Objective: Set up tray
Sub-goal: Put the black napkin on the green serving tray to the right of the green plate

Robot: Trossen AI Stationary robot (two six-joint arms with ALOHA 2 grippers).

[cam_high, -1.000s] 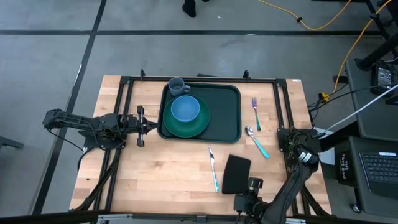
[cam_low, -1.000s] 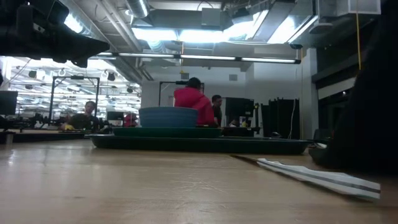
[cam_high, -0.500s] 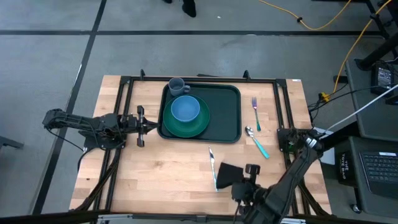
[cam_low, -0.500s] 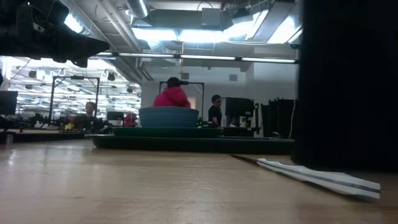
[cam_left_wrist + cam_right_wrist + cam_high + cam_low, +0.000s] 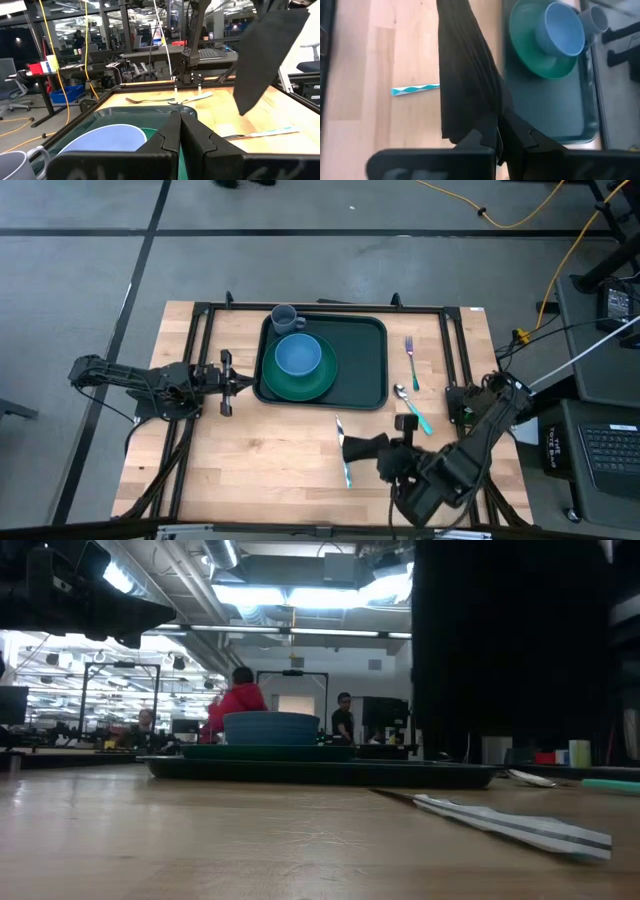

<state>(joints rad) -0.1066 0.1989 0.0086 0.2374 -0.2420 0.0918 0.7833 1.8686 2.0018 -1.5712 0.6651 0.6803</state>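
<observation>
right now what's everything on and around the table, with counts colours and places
tray: 1, dark green, far middle of the table
plate: 1, green, on the tray's left part
bowl: 1, blue, on the plate
mug: 1, grey-blue, tray's far left corner
fork: 1, teal handle, on the wood right of the tray
spoon: 1, teal handle, right of the tray's near corner
knife: 1, teal handle, on the wood near of the tray
napkin: 1, black, hanging lifted beside the knife
people: a few, one in red, in the room behind
left claw: shut, empty, left of the tray
right claw: shut on the napkin
</observation>
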